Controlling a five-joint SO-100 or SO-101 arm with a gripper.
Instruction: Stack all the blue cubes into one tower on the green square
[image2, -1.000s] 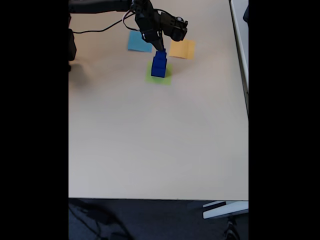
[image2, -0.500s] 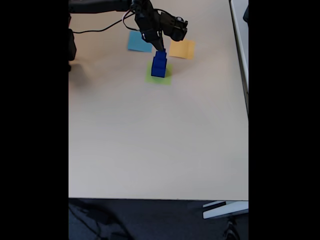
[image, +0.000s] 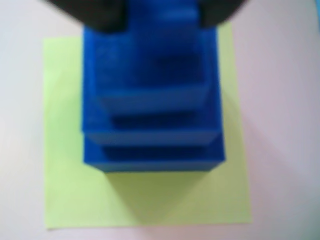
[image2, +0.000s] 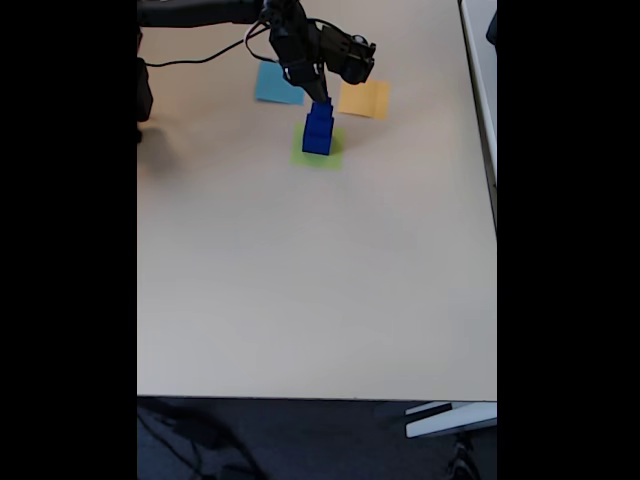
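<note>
- Dark blue foam-like blocks, the blue cubes, stand as one stepped tower on the green square, which lies on the beige table between and just below a light-blue square and an orange-yellow square in the fixed view.
- In the wrist view the tower shows three tiers for certain, widest at the bottom and narrower upward, with what looks like a smaller fourth block at the very top edge; blur keeps me from being sure.
- The gripper hangs right over the tower's top. Its two dark fingers flank the topmost block on either side, but whether they pinch it or stand just free of it, I cannot tell.
- I see no loose cube anywhere else on the table, so I'd judge the stacking essentially done; what seems left is letting go of the top block and lifting clear without a nudge.
- The tower's long axis runs straight up from the paper, and its sides sit roughly square with the green patch's edges, set toward the patch's far side in the wrist view.
</note>
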